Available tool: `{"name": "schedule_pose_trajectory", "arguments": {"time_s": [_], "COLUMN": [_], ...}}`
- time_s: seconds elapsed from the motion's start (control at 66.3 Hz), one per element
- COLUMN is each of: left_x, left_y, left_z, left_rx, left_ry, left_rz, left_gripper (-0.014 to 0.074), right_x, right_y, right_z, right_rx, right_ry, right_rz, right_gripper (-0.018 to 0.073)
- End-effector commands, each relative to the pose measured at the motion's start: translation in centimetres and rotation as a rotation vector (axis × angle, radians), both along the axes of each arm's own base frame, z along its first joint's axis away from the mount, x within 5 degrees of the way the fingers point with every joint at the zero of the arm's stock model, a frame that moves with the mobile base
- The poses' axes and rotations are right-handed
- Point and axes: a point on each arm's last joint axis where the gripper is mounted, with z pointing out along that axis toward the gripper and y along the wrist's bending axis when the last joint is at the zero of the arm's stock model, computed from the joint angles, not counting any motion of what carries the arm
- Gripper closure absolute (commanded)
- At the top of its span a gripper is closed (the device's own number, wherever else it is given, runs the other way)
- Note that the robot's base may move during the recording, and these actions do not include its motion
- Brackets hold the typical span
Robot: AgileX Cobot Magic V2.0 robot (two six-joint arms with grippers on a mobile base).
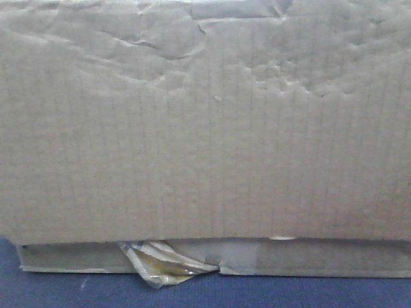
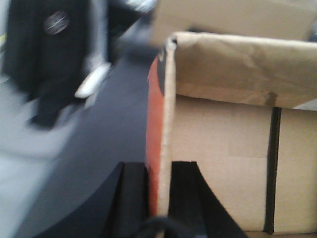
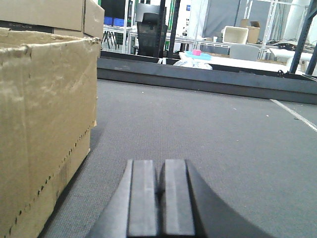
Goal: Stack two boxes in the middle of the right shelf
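1. Front view: the tall box (image 1: 205, 128) fills nearly your whole frame. Its brown face is creased and dented along the top.
2. The flat box (image 1: 321, 256) lies directly beneath it as a thin strip. The tall box's bottom edge meets its top across most of the width, with a dark slit at the left end.
3. Yellowish clear tape (image 1: 160, 266) peels from the flat box's front, left of centre. It curls down to the blue-grey surface (image 1: 289, 292) on which the flat box rests.
4. Left wrist view (blurred): your left gripper (image 2: 159, 171) straddles an upright cardboard wall of the tall box. One black finger (image 2: 132, 198) lies on the wall's orange-red outer side and the other on the plain brown inner side. The jaws are closed on this wall.
5. A creased flap folds over the top of the same box, above the inner face.
6. Right wrist view: your right gripper (image 3: 159, 171) sits low over the grey felt bench (image 3: 208, 129). Its jaws are pressed together with nothing between them.
7. The tall box's creased side stands at the left of this view, near the right gripper but apart from it. Low down, its far corner shows a small step; you cannot tell whether that is the flat box.
8. A dark rail (image 3: 208, 77) runs along the far edge of the bench.
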Motion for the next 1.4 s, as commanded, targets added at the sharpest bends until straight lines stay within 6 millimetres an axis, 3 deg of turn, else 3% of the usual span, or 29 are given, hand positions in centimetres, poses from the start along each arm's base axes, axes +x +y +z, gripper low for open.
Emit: {"name": "schedule_pose_trajectory", "arguments": {"time_s": [0.0, 0.362, 0.558, 0.709, 1.086, 1.387], "left_x": [-0.6, 0.8, 1.8, 2.4, 3.7, 5.1], "left_y": [-2.6, -15.0, -19.9, -21.4, -22.9, -24.7], "left_z": [1.4, -0.1, -3.1, -5.9, -13.1, -17.3], "left_rx": [-0.065, -0.03, -0.016, -0.029, -0.037, -0.018], "left_ry": [-0.075, -0.034, 0.045, 0.139, 0.379, 0.515], "left_rz": [-0.061, -0.296, -0.325, -0.317, -0.256, -0.262], "left_gripper": [0.0708, 0.0708, 0.0708, 0.0708, 0.0708, 0.0708], "right_x": [0.0, 0.0, 0.0, 0.0, 0.0, 0.0], "right_y": [0.0, 0.0, 0.0, 0.0, 0.0, 0.0], "right_z": [0.1, 0.1, 0.1, 0.1, 0.1, 0.1], "right_rx": [-0.002, -0.002, -0.002, -0.002, -0.002, -0.002], "right_ry": [-0.016, -0.016, -0.016, -0.016, -0.016, -0.016], "right_rz": [-0.006, -0.006, -0.006, -0.006, -0.006, -0.006], "right_gripper": [0.0724, 0.0724, 0.0724, 0.0724, 0.0724, 0.0724]}}
